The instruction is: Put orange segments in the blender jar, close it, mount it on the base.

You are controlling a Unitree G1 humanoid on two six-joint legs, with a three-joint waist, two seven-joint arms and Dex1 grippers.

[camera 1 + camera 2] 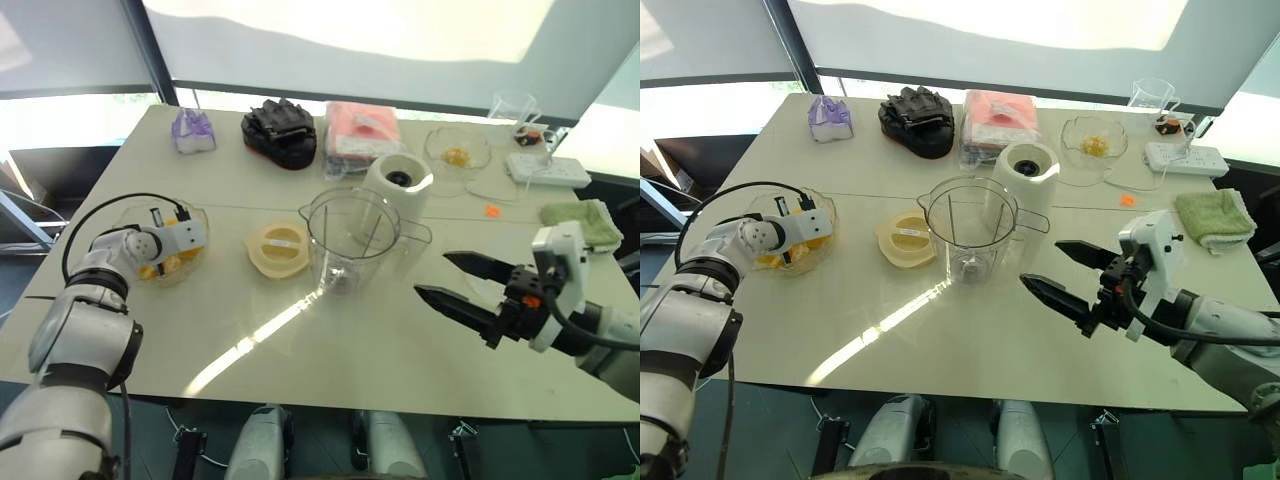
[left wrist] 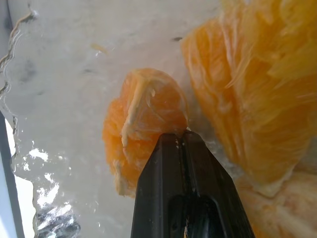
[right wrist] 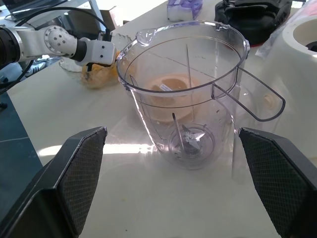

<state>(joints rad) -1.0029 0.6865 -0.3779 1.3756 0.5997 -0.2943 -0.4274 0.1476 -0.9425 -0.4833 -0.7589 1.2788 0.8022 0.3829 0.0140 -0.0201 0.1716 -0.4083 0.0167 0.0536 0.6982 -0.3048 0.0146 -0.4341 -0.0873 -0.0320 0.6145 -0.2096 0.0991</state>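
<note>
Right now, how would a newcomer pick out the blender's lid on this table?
Start at the blender jar mid-table. The lid lies flat just to its left, between it and the glass bowl of orange segments. It is the only low, round, cream disc there.

Both arms are grey and white, jointed, with black cables looping behind each wrist. The right gripper (image 1: 455,276) has black tapered fingers (image 3: 81,171), cross-hatched inside, an orange mark behind them.
</note>
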